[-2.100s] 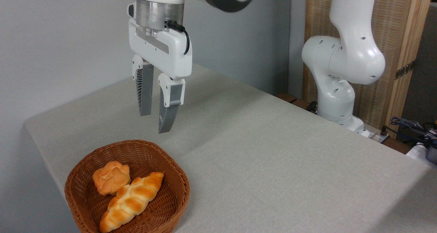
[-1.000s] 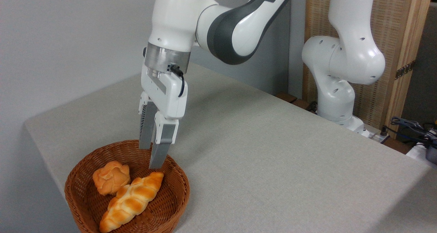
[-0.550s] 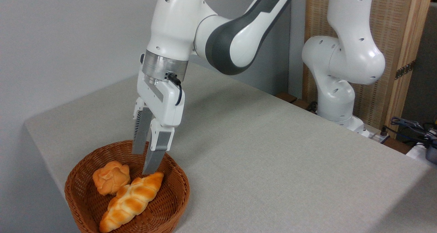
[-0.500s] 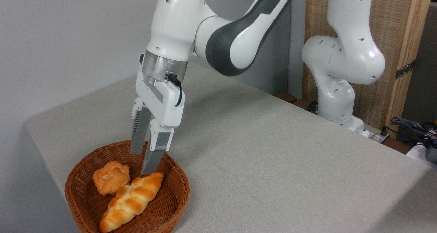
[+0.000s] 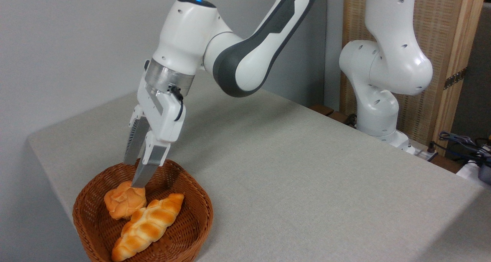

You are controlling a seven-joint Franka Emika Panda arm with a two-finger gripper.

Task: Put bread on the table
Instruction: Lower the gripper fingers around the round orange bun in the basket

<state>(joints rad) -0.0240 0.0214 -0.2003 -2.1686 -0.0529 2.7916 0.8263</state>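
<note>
The bread (image 5: 125,199), the small knotted golden roll, sits in the left part of the wicker basket (image 5: 199,219) at the lower left of the frame, touching the braided loaf (image 5: 147,226) that lies diagonally just to its right. My gripper (image 5: 131,175) is tilted over it from the upper right, jaws wide open and holding nothing; the near fingertip (image 5: 139,182) looks to be at the roll's top edge, though I cannot tell whether it actually touches. My worry is the aim: if I press down as things stand, I judge the fingers could land on the crown and squash it or shove it sideways rather than straddle it. The tilt adds a second risk, since the far finger sits close to the basket's back rim and could catch the weave and drag the whole basket. The loaf pressed against the roll could also get pinched or lifted along with it. The grey table (image 5: 307,170) to the right offers plenty of room for setting down.
</note>
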